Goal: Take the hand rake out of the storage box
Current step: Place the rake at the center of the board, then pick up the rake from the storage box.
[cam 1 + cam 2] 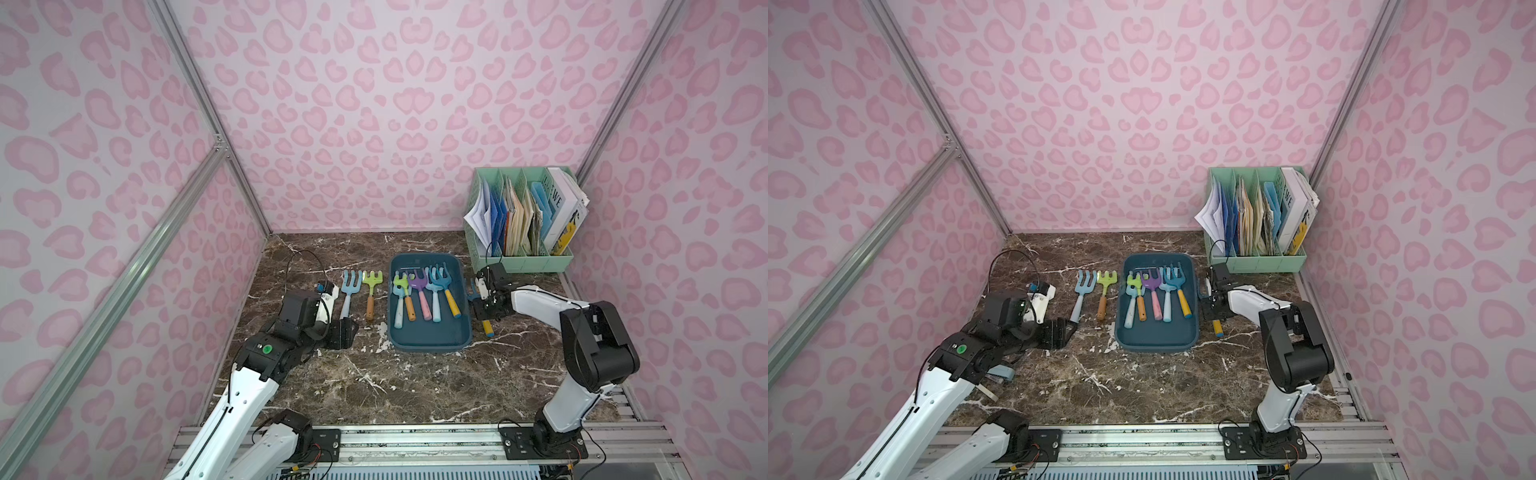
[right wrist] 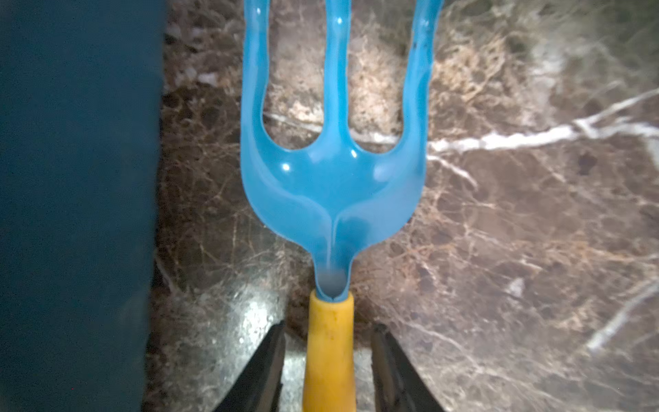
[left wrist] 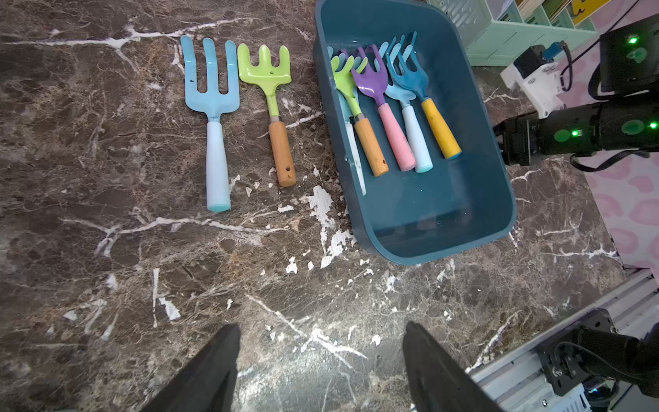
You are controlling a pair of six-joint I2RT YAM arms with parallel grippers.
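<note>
A hand rake (image 2: 331, 185) with a blue head and a yellow handle lies on the marble table just right of the storage box (image 2: 71, 178), outside it. My right gripper (image 2: 330, 330) is open, its fingers standing either side of the yellow handle with a gap on each side. In both top views only the handle's end (image 1: 487, 328) shows below that gripper (image 1: 482, 305). The dark teal storage box (image 1: 430, 345) holds several more rakes (image 3: 378, 107). My left gripper (image 3: 321, 328) is open over bare table, left of the box, holding nothing.
Two rakes lie left of the box: a light blue one (image 1: 346, 293) and a green one with a wooden handle (image 1: 371, 295). A mint-green file rack (image 1: 523, 220) full of papers stands at the back right. A metal rail (image 1: 415, 440) runs along the front edge.
</note>
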